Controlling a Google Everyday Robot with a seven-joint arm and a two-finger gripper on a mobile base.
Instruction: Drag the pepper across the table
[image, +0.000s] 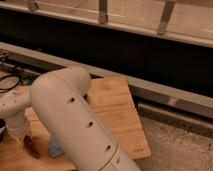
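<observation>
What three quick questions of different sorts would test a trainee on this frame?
1. True or false: the pepper lies on the wooden table.
2. Which lies just right of the pepper: (a) a blue sponge, (b) a cup, (c) a plate?
3. Where is the pincer?

Key: 1. True. 2. (a); the white arm hides most of it. 3. At the lower left, right above the pepper's near end, beside the arm; whether it touches the pepper cannot be told.
</observation>
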